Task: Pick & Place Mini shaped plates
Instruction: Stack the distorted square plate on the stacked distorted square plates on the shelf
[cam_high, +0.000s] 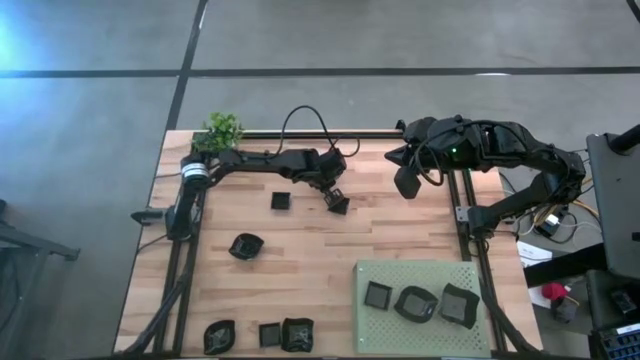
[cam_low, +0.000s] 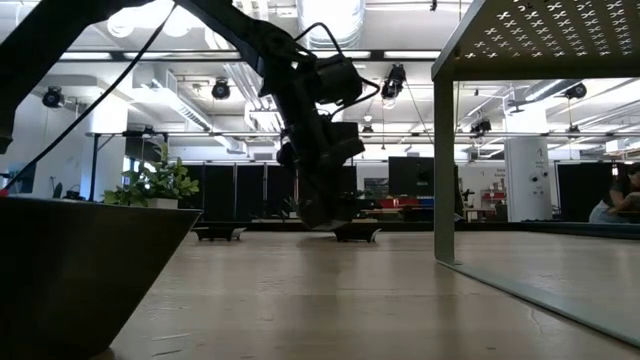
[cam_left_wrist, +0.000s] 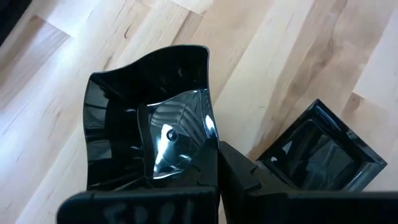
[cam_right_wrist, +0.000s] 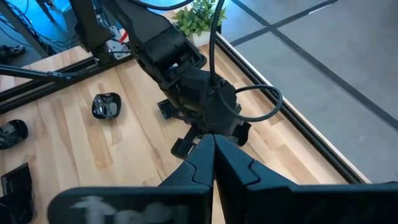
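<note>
Left gripper (cam_high: 335, 195) sits low over the far-centre of the pale wooden plank table (cam_high: 400, 230), fingers pinched together on the rim of a glossy black wavy-rimmed mini plate (cam_left_wrist: 149, 134); in the left wrist view the rim wall is caught between the two dark fingers and the dish tilts off them, its shiny well catching the light. A second small black square plate (cam_high: 281, 201) rests on the wood just to the left of it. Right gripper (cam_high: 406, 182) hangs at the far right, well apart from any dish, fingers fully closed on nothing. Three black mini plates already sit on the pale green perforated mat (cam_high: 372, 328) at the near right; one rounded black dish (cam_high: 245, 246) lies mid-table left, and three more line the near-left edge. A small green leafy plant (cam_high: 221, 130) stands at the far-left corner. Judgement: thin moulded plastic, so very light, stiff but springy at the rim, and slick. An edge pinch can let the dish swing or slip. Best hold looks to be the upright rim wall at mid-side, fingers straddling it, one inside the well.
</note>
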